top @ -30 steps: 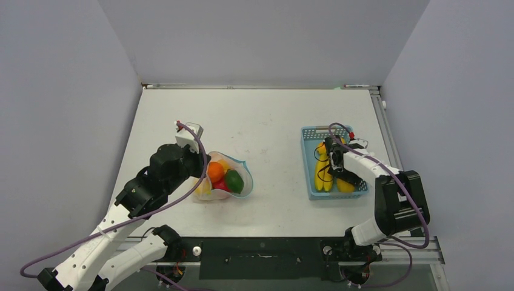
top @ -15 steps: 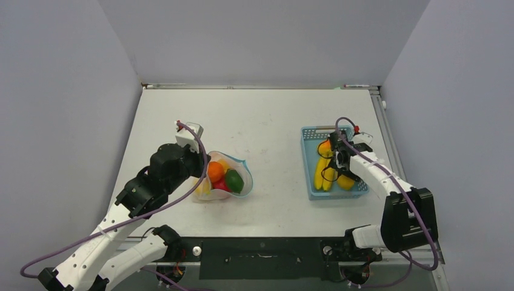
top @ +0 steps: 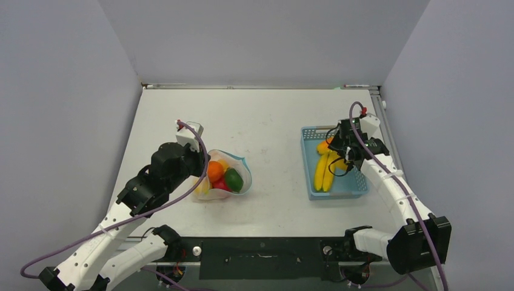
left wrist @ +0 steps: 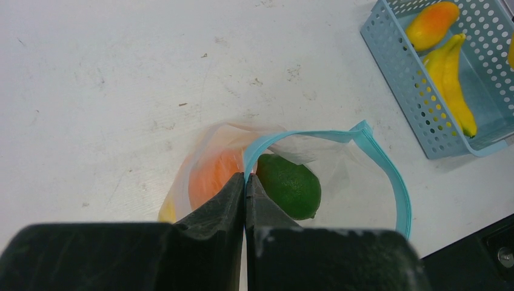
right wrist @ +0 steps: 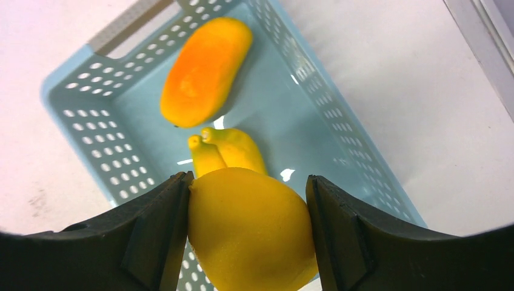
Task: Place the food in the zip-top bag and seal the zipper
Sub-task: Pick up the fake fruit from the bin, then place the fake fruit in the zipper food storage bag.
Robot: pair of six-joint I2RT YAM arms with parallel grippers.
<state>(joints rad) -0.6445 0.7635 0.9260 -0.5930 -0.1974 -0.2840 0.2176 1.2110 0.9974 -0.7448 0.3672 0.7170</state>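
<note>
The clear zip-top bag lies open left of centre, holding an orange round, a red fruit and a green one. My left gripper is shut on the bag's light blue zipper strip at the mouth's back-left edge, holding the mouth open; the green fruit shows inside. My right gripper is shut on a yellow lemon and holds it above the basket. Yellow bananas and an orange-yellow mango lie in the basket.
A light blue mesh basket stands right of centre, close to the table's right edge rail. Grey walls enclose the table on three sides.
My right gripper has risen out of the basket and moved toward the back with the yellow lemon in it. The left arm and the bag have not moved.
</note>
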